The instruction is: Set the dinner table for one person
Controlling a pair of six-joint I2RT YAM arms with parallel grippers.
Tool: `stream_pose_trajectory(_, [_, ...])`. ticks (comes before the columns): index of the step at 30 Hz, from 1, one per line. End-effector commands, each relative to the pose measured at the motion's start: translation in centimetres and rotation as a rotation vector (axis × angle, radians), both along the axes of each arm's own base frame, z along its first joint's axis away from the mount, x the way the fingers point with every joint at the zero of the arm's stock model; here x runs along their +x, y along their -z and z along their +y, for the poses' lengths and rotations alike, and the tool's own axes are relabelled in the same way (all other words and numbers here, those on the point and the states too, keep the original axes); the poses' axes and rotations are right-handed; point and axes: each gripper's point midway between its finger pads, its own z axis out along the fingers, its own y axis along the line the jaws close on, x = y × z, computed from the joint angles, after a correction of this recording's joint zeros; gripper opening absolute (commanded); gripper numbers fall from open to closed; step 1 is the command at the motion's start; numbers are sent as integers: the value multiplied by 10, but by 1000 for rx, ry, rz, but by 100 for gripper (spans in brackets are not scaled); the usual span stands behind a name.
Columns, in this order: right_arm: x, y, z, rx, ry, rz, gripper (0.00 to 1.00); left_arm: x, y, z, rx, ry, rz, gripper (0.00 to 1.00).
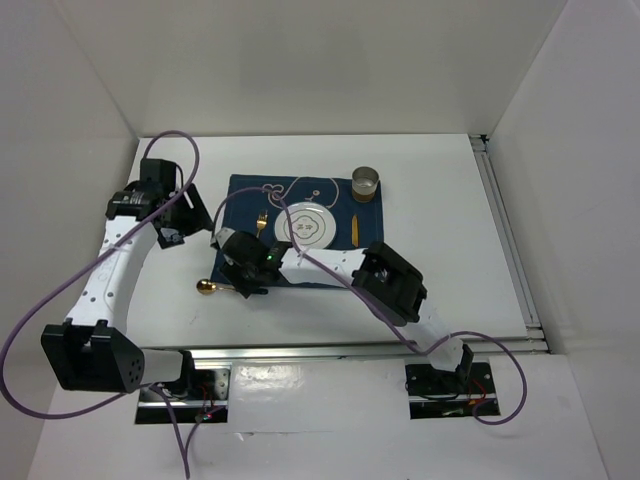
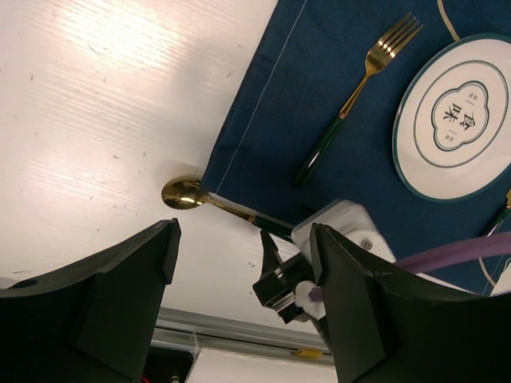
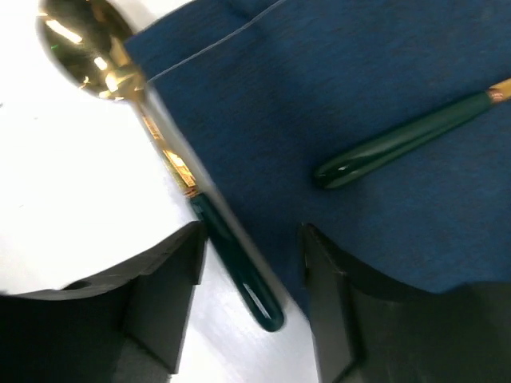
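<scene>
While the spoon (image 3: 239, 263) lay just off the near-left corner of the navy mat (image 2: 319, 72), gold bowl out on the bare white and green handle running alongside the cloth, my right gripper (image 3: 254, 231) sat low over that handle. Jaws apart, one finger on either side, neither pressing: nothing clamped yet! My left gripper (image 2: 246, 231) hung off the mat's left edge, also spread wide and empty.

And the setting? Nearly there, by my reckoning. The white desk (image 1: 440, 240) ran out well beyond the mat on every side, and the mat carried the lot: plate (image 2: 455, 116) at its centre, fork (image 2: 351, 96) on the left half of the mat, gold knife (image 1: 353, 228) on the right half, glass (image 1: 367, 183) at the far-right corner of the mat.

Only the spoon looked out of place, askew and wholly off the cloth. I judged what remained was to grip it, lift it, and lay it straight on the mat, probably somewhere alongside the knife. A thin, glossy handle, so it could well slip or swivel in the grip.
</scene>
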Motion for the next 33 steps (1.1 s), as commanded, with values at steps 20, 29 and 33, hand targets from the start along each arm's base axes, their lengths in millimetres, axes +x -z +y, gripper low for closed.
stream_pose_trajectory(20, [-51, 11, -2, -78, -64, -2, 15, 9, -51, 33, -16, -85, -160, 84])
stream_pose_trajectory(29, [-80, -82, -41, 49, -19, 33, 0, 13, -57, 33, -26, -75, -152, 87])
stream_pose_trajectory(33, [-80, -106, -96, 29, 158, 33, 0, 15, -53, 34, -27, -76, -144, 88])
